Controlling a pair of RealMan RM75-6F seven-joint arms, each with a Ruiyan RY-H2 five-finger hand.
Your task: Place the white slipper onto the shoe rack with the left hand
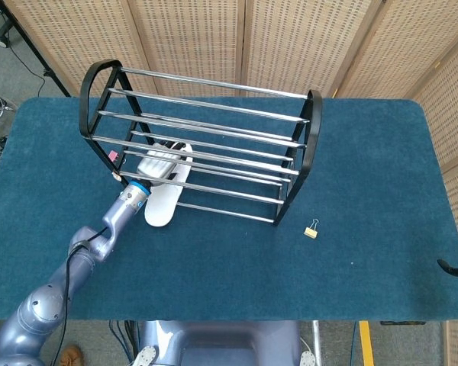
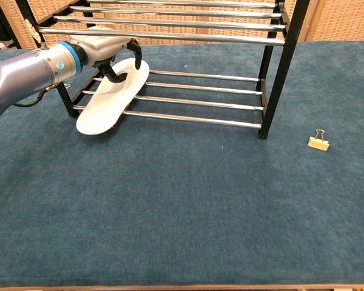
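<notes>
The white slipper (image 1: pixel 162 204) (image 2: pixel 109 103) lies tilted on the bottom bars of the black-and-chrome shoe rack (image 1: pixel 306 130) (image 2: pixel 200 118). Its toe end is inside the rack and its heel hangs out over the front bar toward the table. My left hand (image 1: pixel 159 165) (image 2: pixel 106 51) reaches in at the rack's left end and has let go of the slipper at its toe end, dark fingers opened over the top. Of my right hand (image 1: pixel 454 267) only dark fingertips show at the head view's right edge, spread apart and holding nothing.
A small gold binder clip (image 1: pixel 311 229) (image 2: pixel 318 141) lies on the blue cloth right of the rack. The rack's upper bars run just above my left hand. Wicker screens stand behind the table.
</notes>
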